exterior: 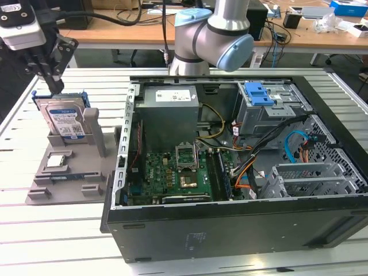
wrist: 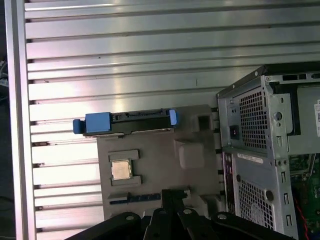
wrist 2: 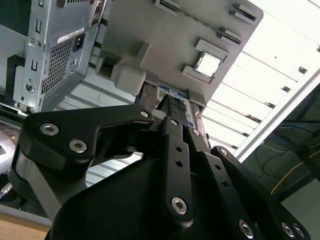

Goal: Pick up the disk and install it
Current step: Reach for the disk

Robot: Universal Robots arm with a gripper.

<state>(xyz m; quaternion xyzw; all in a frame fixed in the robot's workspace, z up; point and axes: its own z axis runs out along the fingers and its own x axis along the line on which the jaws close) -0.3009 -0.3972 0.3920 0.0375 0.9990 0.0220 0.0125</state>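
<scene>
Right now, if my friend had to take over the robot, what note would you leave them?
Gripper: right at the top edge of the disk; I cannot tell whether it touches.
Disk: stands upright in the gray holder on the slatted table, on the exterior view's left of the open computer case.
Done: the arm is at the disk.
Left: the disk is not lifted yet and not in the case.
</scene>
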